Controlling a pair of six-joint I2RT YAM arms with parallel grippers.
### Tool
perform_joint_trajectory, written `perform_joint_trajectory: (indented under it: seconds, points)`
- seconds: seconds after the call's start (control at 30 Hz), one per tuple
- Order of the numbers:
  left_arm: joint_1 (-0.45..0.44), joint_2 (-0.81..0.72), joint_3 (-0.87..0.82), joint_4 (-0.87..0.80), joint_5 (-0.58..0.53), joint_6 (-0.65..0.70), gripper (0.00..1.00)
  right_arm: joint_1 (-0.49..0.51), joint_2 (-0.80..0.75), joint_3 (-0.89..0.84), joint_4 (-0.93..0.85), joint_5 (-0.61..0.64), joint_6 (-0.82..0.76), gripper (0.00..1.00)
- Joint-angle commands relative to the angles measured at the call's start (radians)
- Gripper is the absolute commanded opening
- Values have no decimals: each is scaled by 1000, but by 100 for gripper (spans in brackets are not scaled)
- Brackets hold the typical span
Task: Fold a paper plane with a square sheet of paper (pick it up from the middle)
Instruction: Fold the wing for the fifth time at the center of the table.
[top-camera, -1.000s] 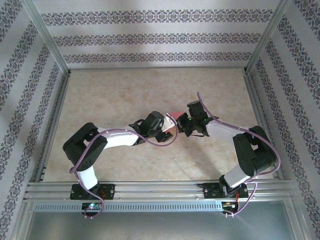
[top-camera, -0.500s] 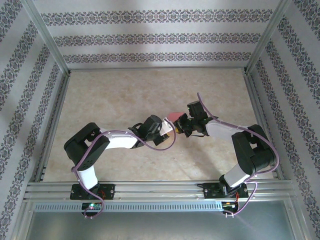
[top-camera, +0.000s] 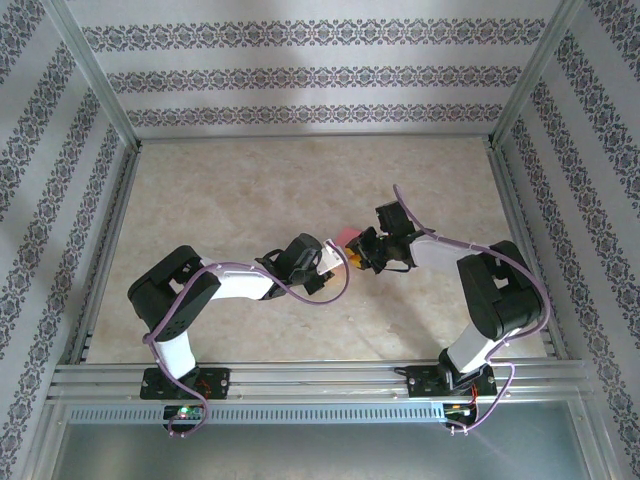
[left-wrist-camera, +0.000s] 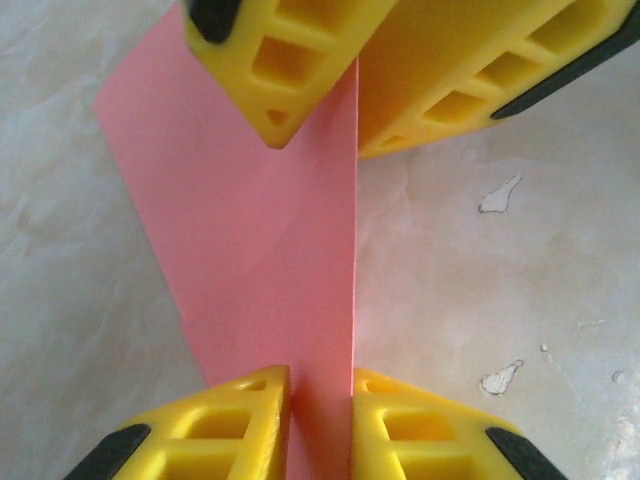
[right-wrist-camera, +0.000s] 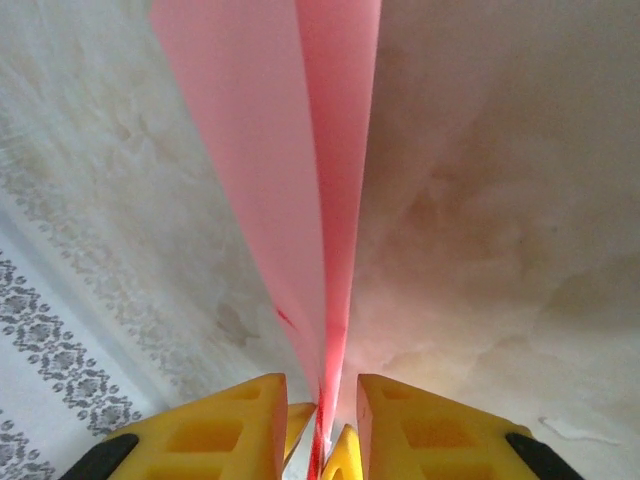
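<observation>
Left pincer (left-wrist-camera: 320, 380) has narrowed around the pink sheet (left-wrist-camera: 250, 220), right pincer (right-wrist-camera: 321, 385) loosened.

Seeing plain salmon-pink on the square sheet of paper (left-wrist-camera: 250, 260), matte. Yellow on left tool (left-wrist-camera: 320, 400) and right tool (right-wrist-camera: 320, 410), with black pads (left-wrist-camera: 110, 450) at the outer corners. Beige marbling on the counter (top-camera: 250, 180), with a few white flecks (left-wrist-camera: 498, 195). White walls (top-camera: 300, 55) with grey floral bands. Arms (top-camera: 240, 285) in white plus black, with purple cables (top-camera: 240, 265). Silver on the frame rails (top-camera: 300, 380).
</observation>
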Motion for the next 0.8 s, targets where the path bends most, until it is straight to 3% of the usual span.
perform_joint_trajectory:
  seconds: [0.0, 0.27, 0.77]
  points:
    - [-9, -5, -13, 31, -4, 3, 22, -7, 15, 26, -34, -13, -34, 21]
    - [-11, 16, 8, 49, 10, 10, 35, -5, 3, 35, -36, -38, -36, 9]
    - [-11, 66, 59, 57, 26, 16, 33, -1, 13, 41, -35, -78, -19, 10]
